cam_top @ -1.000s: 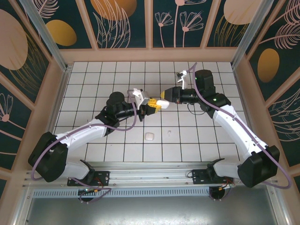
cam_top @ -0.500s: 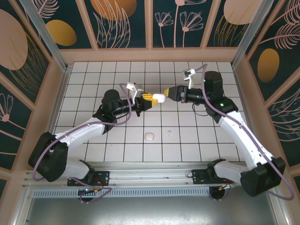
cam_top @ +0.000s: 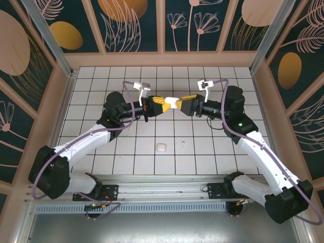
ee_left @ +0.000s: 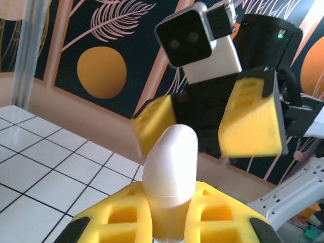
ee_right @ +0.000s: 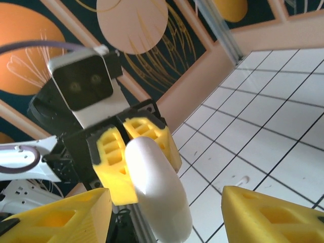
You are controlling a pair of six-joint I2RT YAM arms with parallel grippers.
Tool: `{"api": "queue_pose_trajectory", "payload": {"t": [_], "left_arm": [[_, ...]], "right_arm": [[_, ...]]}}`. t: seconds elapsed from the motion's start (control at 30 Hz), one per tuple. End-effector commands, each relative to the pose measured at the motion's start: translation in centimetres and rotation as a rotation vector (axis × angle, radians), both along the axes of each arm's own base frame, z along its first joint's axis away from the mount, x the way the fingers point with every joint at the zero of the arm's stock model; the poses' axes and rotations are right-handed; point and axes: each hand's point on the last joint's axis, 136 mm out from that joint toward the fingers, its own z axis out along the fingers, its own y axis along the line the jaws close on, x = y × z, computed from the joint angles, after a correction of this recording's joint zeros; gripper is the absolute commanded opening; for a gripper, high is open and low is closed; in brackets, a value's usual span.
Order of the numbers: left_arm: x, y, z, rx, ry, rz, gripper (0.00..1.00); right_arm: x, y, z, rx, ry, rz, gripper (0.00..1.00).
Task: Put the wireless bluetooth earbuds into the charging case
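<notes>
Half the glossy white oval charging case (ee_left: 169,162) hides in the clamped left gripper (ee_left: 169,202). It points lengthwise at the gaping, empty right gripper (ee_left: 202,121).

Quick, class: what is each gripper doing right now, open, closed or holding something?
Left gripper: shut on the white case.
Right gripper: open, its fingers either side of that case, not gripping.

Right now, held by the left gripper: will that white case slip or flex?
Probably rigid: the white case shows no dent in the left gripper. Its glossy, rounded shell looks slippery, and only its lower end is pinched, so it could pivot if nudged.
</notes>
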Motion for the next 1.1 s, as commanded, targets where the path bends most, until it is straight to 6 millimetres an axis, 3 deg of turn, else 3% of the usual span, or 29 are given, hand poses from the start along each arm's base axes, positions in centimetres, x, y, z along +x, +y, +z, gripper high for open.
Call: {"api": "queue_pose_trajectory", "payload": {"t": [0.0, 0.1, 0.23, 0.4, 0.47, 0.57, 0.63, 0.77, 0.87, 1.07], "left_arm": [[-1.2, 0.1, 2.5, -0.046, -0.018, -0.063, 0.00], [-1.3, 0.1, 2.7, -0.048, -0.015, -0.071, 0.00], [-1.4, 0.3, 2.6, -0.035, -0.020, -0.059, 0.00], [-1.4, 0.8, 2.1, -0.003, -0.043, -0.015, 0.00], [-1.4, 1.0, 2.2, 0.004, -0.054, 0.004, 0.07], [-0.9, 1.4, 2.0, 0.027, -0.065, 0.059, 0.35], [-0.3, 1.8, 1.6, 0.055, -0.063, 0.116, 0.49], [3.3, 3.8, -0.8, 0.173, -0.008, 0.370, 0.69], [5.1, 5.7, -2.9, 0.256, 0.036, 0.526, 0.73], [5.3, 7.4, -5.0, 0.283, 0.080, 0.617, 0.73]], "right_arm": [[-0.5, 1.4, 0.9, 0.002, -0.072, 0.054, 0.59], [-0.9, 2.2, 1.0, 0.004, -0.078, 0.083, 0.49], [-0.7, 2.2, 1.1, 0.017, -0.073, 0.070, 0.27], [-0.5, 1.8, 1.4, 0.047, -0.076, 0.033, 0.18], [-0.2, 1.8, 1.4, 0.058, -0.066, 0.019, 0.16], [0.6, 1.6, 1.2, 0.071, -0.034, -0.028, 0.14], [1.6, 1.3, 0.6, 0.073, 0.003, -0.078, 0.14], [4.3, 0.6, -0.8, 0.088, 0.103, -0.190, 0.13], [7.1, -0.3, -2.3, 0.106, 0.201, -0.323, 0.13], [12.2, -2.7, -7.5, 0.178, 0.402, -0.595, 0.14]]}}
